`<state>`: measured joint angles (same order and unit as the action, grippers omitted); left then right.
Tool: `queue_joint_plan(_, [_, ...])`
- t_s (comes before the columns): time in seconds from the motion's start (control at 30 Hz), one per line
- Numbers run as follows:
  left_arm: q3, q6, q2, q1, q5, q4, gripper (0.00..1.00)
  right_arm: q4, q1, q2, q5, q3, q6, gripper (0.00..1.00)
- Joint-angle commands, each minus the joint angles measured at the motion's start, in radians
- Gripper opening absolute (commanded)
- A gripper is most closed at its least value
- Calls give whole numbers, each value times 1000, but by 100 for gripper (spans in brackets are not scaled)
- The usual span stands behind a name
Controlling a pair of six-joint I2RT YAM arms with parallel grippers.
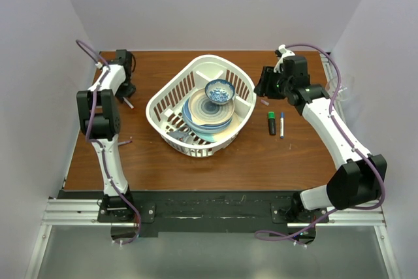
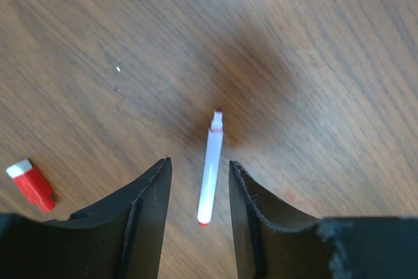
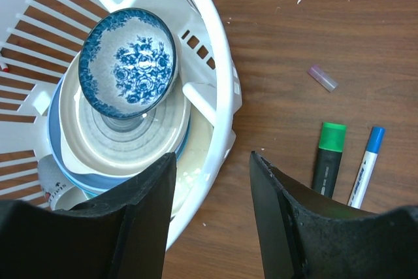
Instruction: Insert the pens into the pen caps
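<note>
My left gripper (image 2: 200,161) hangs low over the table (image 2: 313,63), its jaws partly apart and holding nothing. The red pen (image 2: 210,168) lies flat between them, lengthwise, its red nib pointing away from my wrist, with a thin gap of wood showing on each side. The red cap (image 2: 31,184) lies on the table off to the left in that wrist view, apart from the pen.

My right gripper (image 3: 213,155) is over the rim of the basket (image 3: 219,57), jaws wide apart and empty. Inside the basket a blue-patterned bowl (image 3: 128,70) sits on stacked plates (image 3: 130,142). On the table beside the basket the green marker (image 3: 328,158) and the blue pen (image 3: 367,161) lie side by side, and a pale cap (image 3: 323,78) lies near them.
</note>
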<state>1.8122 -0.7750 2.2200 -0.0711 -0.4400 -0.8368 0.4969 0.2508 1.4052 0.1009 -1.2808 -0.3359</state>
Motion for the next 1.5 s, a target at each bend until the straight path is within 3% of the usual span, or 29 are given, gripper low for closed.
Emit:
queue_joint_plan(0.0, [9, -1, 26, -21, 3, 50, 44, -32, 10, -5, 19, -43, 11, 52])
queue_joint_plan(0.33, [-71, 0, 17, -27, 23, 96, 35, 20, 21, -3, -15, -60, 21, 51])
queue_joint_plan(0.6, [-142, 11, -26, -29, 43, 97, 0, 55, 63, -26, -27, -101, 35, 51])
queue_joint_plan(0.83, [-209, 49, -199, -29, 29, 126, 0, 80, 160, -32, 63, -184, 9, 55])
queue_joint_plan(1.07, [-365, 192, -526, -18, 206, 267, 0, -9, 261, -29, 239, -192, -67, 62])
queue_joint_plan(1.13, [-396, 221, -597, -3, 266, 298, 0, -114, 281, -29, 322, -164, -124, 63])
queue_joint_plan(1.17, [-437, 242, -668, 4, 362, 342, 0, -164, 301, -29, 339, -148, -152, 64])
queue_joint_plan(1.33, [-619, 214, -922, 100, 682, 568, 0, -448, 386, -9, 375, -57, -264, 69])
queue_joint_plan(1.47, [-707, 126, -1022, 192, 826, 659, 0, -612, 429, 29, 378, -20, -337, 68])
